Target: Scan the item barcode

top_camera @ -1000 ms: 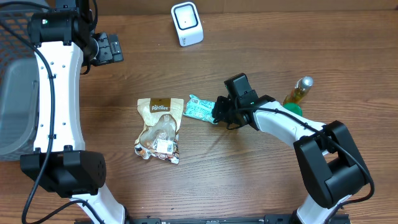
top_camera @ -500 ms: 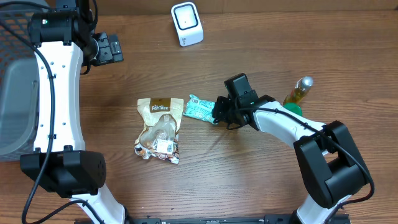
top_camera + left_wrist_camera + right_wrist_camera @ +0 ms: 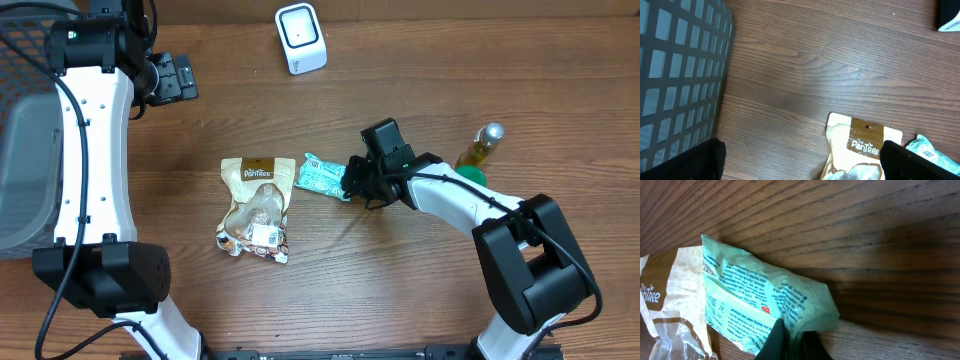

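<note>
- Over the last second I see nothing move: in the overhead view both arms and all the things on the table [image 3: 420,80] stand exactly as they stood a second ago
- The right gripper [image 3: 352,180] stays closed on the right end of the green packet [image 3: 322,175]. In the right wrist view its dark fingertips [image 3: 790,342] pinch the crumpled lower edge of the packet [image 3: 755,295]
- The packet is near the middle of the table, and its left end touches or slightly overlaps the brown pouch [image 3: 257,205]. It is not yet lifted and still lies on the wood
- The left gripper [image 3: 165,78] hangs at the far left with its jaws wide apart and holds nothing. It is beside the basket [image 3: 25,60] and well apart from the packet
- The white scanner [image 3: 301,38] stands at the far edge of the table, well apart from the packet, so the barcode is not yet presented to it
- I judge that this stillness is a pause after the grasp: the hold is taken, but the carrying is not begun
- The next move, as I think, is to raise the packet and bring it before the face of the scanner, with the barcode side turned to it. The left wrist view shows what seems to be a small barcode at the packet's corner [image 3: 926,148]
- The wrapper is thin and held by one end only, so it may hang down or fold and hide the code. The bottle [image 3: 481,147] stands just behind the right arm and could be knocked
</note>
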`<state>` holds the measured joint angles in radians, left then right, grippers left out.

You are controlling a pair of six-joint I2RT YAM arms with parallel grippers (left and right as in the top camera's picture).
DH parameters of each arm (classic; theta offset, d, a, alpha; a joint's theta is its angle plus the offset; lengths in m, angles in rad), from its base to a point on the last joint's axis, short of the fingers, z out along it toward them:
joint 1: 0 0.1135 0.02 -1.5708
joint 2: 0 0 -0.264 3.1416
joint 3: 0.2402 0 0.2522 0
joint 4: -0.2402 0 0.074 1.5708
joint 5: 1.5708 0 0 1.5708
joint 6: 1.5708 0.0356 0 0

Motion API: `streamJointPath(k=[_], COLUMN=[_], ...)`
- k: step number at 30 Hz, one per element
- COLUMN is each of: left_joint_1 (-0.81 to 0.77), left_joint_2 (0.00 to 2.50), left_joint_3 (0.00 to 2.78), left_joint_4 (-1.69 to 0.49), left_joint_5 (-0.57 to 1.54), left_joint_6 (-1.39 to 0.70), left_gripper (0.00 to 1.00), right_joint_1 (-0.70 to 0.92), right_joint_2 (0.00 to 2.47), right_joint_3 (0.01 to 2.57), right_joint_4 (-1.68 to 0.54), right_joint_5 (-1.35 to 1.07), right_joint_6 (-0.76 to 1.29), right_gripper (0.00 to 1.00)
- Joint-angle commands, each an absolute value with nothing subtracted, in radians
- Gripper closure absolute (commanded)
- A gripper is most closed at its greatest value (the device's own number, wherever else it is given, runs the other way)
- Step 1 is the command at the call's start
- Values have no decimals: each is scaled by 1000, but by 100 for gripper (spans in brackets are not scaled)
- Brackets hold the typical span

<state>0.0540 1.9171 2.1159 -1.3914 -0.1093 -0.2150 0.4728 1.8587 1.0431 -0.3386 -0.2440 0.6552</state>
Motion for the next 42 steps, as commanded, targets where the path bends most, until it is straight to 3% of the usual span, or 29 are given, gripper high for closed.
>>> streamJointPath(k=[1, 12, 25, 34, 42], left_joint_1=[50, 50, 50, 48, 47], left_joint_2=[1902, 1902, 1902, 1902, 1902], left_joint_3=[2128, 2128, 2128, 2128, 2128], left_joint_4=[-1390, -1390, -1390, -1390, -1390], left_joint_5=[-111, -111, -111, -111, -111], left_joint_6=[-225, -225, -225, -225, -225], left_gripper=[1, 0, 1, 0, 1], right_joint_1=[476, 467, 441, 408, 408], right_joint_2=[1860, 1831, 1423, 1217, 1177], right_joint_3=[1033, 1034, 1034, 1034, 1034], right_joint_4=[-355, -370, -520, -756, -921], right_joint_5=[-248, -278, -492, -496, -511], right_joint_6=[616, 584, 305, 163, 95], right_gripper=[96, 96, 96, 96, 96])
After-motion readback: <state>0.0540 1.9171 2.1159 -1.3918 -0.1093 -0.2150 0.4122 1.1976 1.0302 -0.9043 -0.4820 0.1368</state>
